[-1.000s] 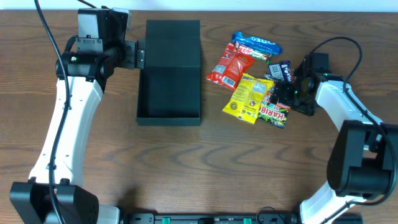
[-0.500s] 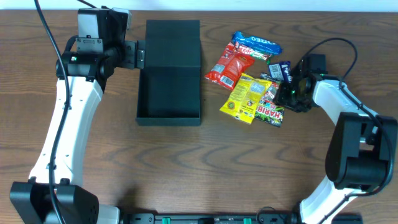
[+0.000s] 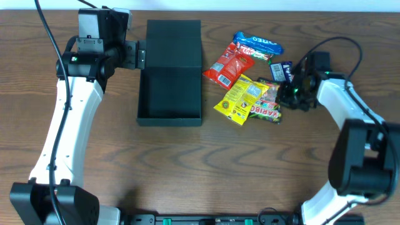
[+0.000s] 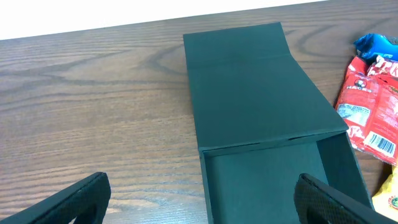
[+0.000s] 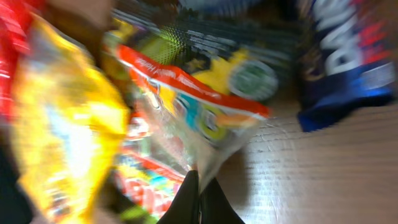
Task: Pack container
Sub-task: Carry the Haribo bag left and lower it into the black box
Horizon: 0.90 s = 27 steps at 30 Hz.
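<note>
The container [image 3: 170, 100] is a dark, shallow box lying open on the table, its flap lid [image 3: 174, 42] folded back at the far end. It also fills the left wrist view, container [image 4: 261, 118]. My left gripper [image 3: 141, 56] hovers at its far left side, open and holding nothing; its fingertips [image 4: 74, 199] stand wide apart. My right gripper [image 3: 289, 94] is among the snack packets, shut on the corner of a gummy packet [image 3: 265, 107]. In the right wrist view, the gripper [image 5: 199, 199] pinches the clear edge of that gummy packet [image 5: 205, 106].
A yellow packet [image 3: 240, 99] lies against the gummy packet. A red packet [image 3: 230, 67] and a blue packet [image 3: 257, 44] lie nearer the container. A dark blue packet [image 3: 282, 70] sits beside the right gripper. Bare wood lies in front of the container.
My right gripper has closed on the gummy packet and pulled it leftward. The yellow packet has slid left with it. The left arm has not moved.
</note>
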Each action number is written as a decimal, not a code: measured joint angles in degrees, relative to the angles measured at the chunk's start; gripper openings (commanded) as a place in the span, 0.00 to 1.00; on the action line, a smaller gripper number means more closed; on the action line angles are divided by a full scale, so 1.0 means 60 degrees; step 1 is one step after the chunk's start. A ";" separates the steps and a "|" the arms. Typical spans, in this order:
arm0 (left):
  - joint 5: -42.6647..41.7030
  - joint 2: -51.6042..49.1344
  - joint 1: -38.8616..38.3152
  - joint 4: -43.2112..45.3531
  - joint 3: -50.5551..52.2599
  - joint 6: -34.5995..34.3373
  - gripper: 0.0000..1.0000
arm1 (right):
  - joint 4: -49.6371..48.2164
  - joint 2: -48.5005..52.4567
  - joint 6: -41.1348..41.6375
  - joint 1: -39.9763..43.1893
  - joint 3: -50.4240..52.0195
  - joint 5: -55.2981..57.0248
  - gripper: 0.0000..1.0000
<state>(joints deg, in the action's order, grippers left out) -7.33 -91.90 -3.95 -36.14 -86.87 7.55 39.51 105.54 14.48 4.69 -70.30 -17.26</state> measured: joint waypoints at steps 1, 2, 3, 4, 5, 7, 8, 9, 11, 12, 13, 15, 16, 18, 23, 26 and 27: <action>0.0000 0.0000 0.0000 0.0004 0.0000 0.0000 0.95 | 0.0029 -0.0306 0.0029 0.0000 -0.0120 0.0058 0.02; 0.0000 0.0000 0.0000 0.0000 0.0000 0.0000 0.95 | 0.0040 -0.0579 0.0036 0.0000 -0.0229 0.0098 0.01; 0.0000 0.0000 0.0000 0.0004 0.0000 0.0000 0.95 | 0.0036 -0.0991 0.0058 0.0000 -0.0382 0.0138 0.02; 0.0004 0.0000 0.0000 0.0004 0.0000 0.0000 0.95 | 0.0029 -0.1362 0.0066 -0.0007 -0.0521 0.0171 0.02; 0.0004 0.0000 0.0000 0.0000 0.0000 0.0000 0.95 | 0.0018 -0.1716 0.0069 -0.0015 -0.0641 0.0204 0.01; 0.0004 0.0000 0.0000 0.0004 0.0000 0.0000 0.95 | -0.0022 -0.2408 0.0076 -0.0095 -0.0801 0.0237 0.01; 0.0004 0.0000 0.0000 0.0000 0.0000 0.0000 0.95 | -0.0087 -0.2754 0.0091 -0.0171 -0.0834 0.0229 0.02; 0.0007 0.0000 0.0000 0.0004 0.0000 0.0000 0.95 | -0.0157 -0.3024 0.0095 -0.0273 -0.0841 0.0229 0.02; 0.0025 0.0000 0.0026 0.0004 0.0000 0.0000 0.95 | -0.0353 -0.3359 0.0102 -0.0517 -0.0845 0.0106 0.02; 0.0040 0.0000 0.0062 0.0004 0.0000 0.0000 0.95 | -0.0532 -0.3453 0.0098 -0.0703 -0.0845 -0.0025 0.01; 0.0047 0.0000 0.0098 0.0004 0.0000 0.0000 0.96 | -0.0729 -0.3479 0.0091 -0.0885 -0.0845 -0.0193 0.01; 0.0069 0.0000 0.0310 0.0007 0.0000 0.0000 0.96 | -0.1217 -0.3450 0.0055 -0.1399 -0.0845 -0.0729 0.01; 0.0076 0.0000 0.0426 0.0007 0.0000 -0.0004 0.95 | -0.1483 -0.3410 0.0044 -0.1657 -0.0845 -0.0998 0.02; 0.0080 0.0000 0.0754 0.0011 0.0000 -0.0007 0.95 | -0.2102 -0.3253 0.0022 -0.2262 -0.0845 -0.1592 0.02; 0.0146 -0.0007 0.1494 0.0007 0.0000 -0.0011 0.95 | -0.4000 -0.2262 -0.0004 -0.3683 -0.0849 -0.3089 0.01; 0.0157 -0.0018 0.1905 0.0004 0.0000 -0.0007 0.95 | -0.5122 -0.1239 0.0095 -0.4488 -0.0845 -0.3985 0.02; 0.0153 -0.0018 0.1974 0.0000 0.0000 -0.0011 0.95 | -0.5435 -0.0973 0.0182 -0.4656 -0.0845 -0.4167 0.02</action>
<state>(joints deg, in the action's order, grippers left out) -6.42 -92.01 7.90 -36.14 -86.87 7.49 6.90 99.70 15.57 -23.24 -75.37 -42.26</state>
